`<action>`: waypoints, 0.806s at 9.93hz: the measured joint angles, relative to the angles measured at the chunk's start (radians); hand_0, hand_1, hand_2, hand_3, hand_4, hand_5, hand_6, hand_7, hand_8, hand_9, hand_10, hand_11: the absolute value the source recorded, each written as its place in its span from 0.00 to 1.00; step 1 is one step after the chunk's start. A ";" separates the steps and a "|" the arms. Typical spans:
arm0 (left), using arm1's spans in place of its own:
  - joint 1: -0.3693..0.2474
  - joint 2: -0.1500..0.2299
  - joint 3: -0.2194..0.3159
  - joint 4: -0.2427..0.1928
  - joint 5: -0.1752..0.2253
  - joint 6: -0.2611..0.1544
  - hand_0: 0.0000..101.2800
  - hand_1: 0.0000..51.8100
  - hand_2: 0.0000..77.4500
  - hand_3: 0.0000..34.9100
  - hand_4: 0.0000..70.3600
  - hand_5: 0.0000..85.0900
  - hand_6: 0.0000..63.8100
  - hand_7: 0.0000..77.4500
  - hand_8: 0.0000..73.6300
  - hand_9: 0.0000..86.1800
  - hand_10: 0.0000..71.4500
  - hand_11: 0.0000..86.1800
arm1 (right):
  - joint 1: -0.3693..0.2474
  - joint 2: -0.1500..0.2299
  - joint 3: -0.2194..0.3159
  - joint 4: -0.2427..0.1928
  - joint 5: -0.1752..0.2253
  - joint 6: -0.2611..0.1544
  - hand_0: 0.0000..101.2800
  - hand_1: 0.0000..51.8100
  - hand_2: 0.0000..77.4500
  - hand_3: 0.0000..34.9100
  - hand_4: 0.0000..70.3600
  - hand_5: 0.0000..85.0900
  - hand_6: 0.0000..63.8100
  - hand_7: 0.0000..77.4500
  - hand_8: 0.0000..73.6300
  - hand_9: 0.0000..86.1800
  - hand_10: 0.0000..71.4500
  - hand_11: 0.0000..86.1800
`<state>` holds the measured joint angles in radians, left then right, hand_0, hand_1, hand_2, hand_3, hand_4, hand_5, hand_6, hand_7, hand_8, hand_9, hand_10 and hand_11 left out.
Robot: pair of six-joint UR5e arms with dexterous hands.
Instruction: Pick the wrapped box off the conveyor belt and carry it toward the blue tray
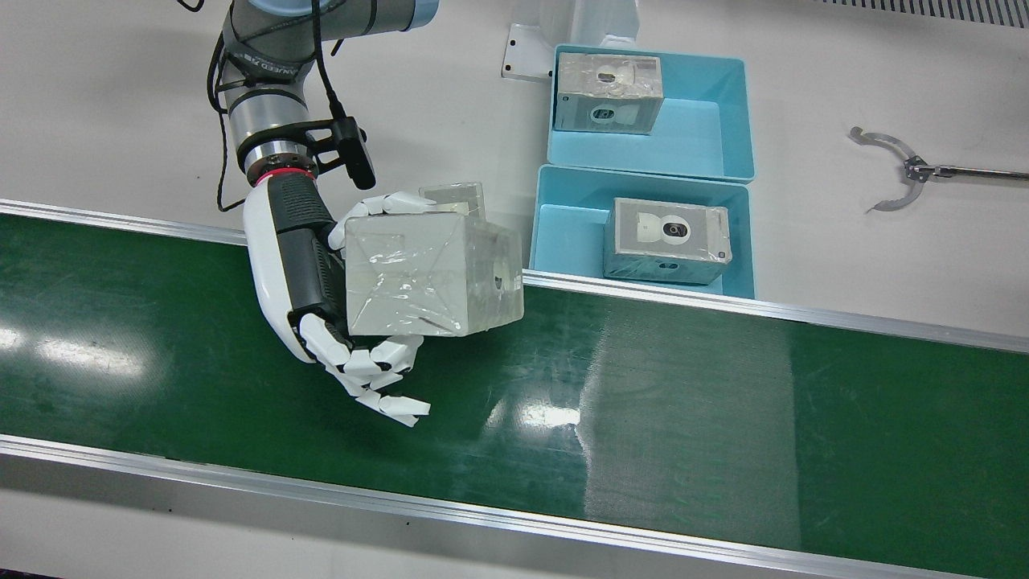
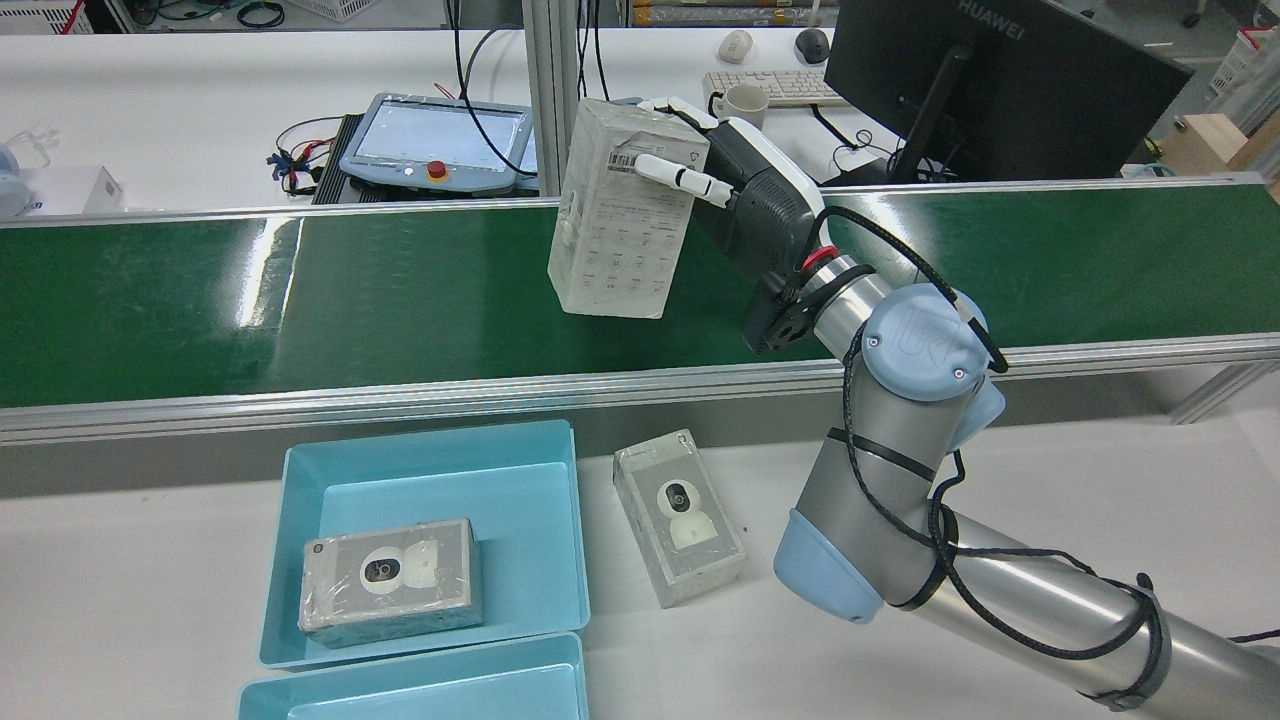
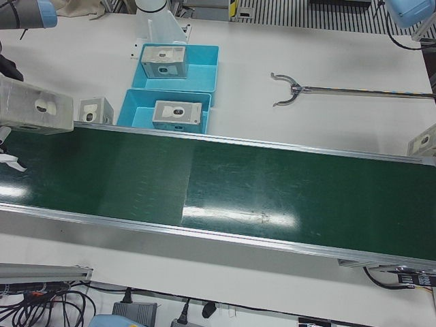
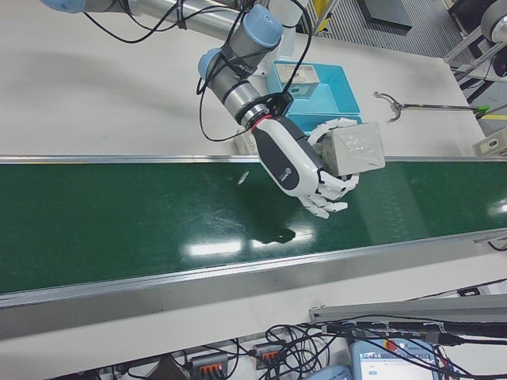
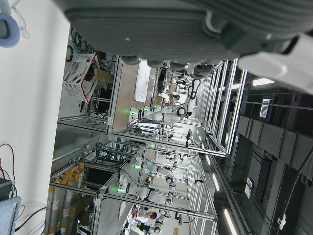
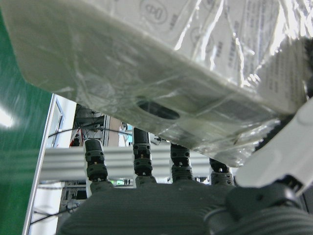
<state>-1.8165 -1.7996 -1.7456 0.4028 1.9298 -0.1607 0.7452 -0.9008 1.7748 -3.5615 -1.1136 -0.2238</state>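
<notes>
The wrapped box (image 1: 426, 273), grey-white under clear film, hangs above the green conveyor belt (image 1: 683, 402) near its rail on the tray side. My right hand (image 1: 321, 281) is shut on it, with white fingers (image 1: 378, 354) on one side and another finger along the opposite edge. The rear view shows the box (image 2: 620, 215) tilted and lifted off the belt by the right hand (image 2: 760, 210). The right hand view has the box (image 6: 146, 63) across the upper part of the frame. Two blue trays (image 1: 699, 137) (image 1: 563, 233) stand to the view's right of the box, each holding one wrapped box. Only part of my left hand (image 5: 171, 29) shows.
Another wrapped box (image 2: 680, 515) lies on the white table between the nearer tray (image 2: 520, 480) and the right arm's base. A metal reacher tool (image 1: 900, 169) lies on the table beyond the trays. Aluminium rails border the belt on both sides.
</notes>
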 joint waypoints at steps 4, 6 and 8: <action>0.000 0.000 0.000 0.000 0.000 0.000 0.00 0.00 0.01 0.00 0.00 0.01 0.00 0.01 0.01 0.00 0.00 0.00 | -0.192 0.027 0.150 -0.003 0.088 -0.054 0.45 0.14 0.38 0.57 0.33 0.58 0.36 0.76 0.18 0.29 0.13 0.16; 0.000 0.000 0.000 0.000 0.000 0.000 0.00 0.00 0.01 0.00 0.00 0.01 0.00 0.01 0.01 0.00 0.01 0.00 | -0.271 0.034 0.223 -0.016 0.140 -0.123 0.45 0.14 0.38 0.58 0.33 0.58 0.36 0.74 0.15 0.27 0.12 0.15; 0.000 0.000 0.000 0.000 0.000 0.000 0.00 0.00 0.01 0.00 0.00 0.01 0.00 0.01 0.00 0.00 0.01 0.00 | -0.299 0.033 0.257 -0.053 0.155 -0.151 0.45 0.14 0.38 0.62 0.33 0.58 0.29 0.72 0.03 0.18 0.06 0.09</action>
<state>-1.8165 -1.7996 -1.7456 0.4028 1.9298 -0.1607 0.4457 -0.8674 2.0313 -3.6140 -0.9583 -0.3750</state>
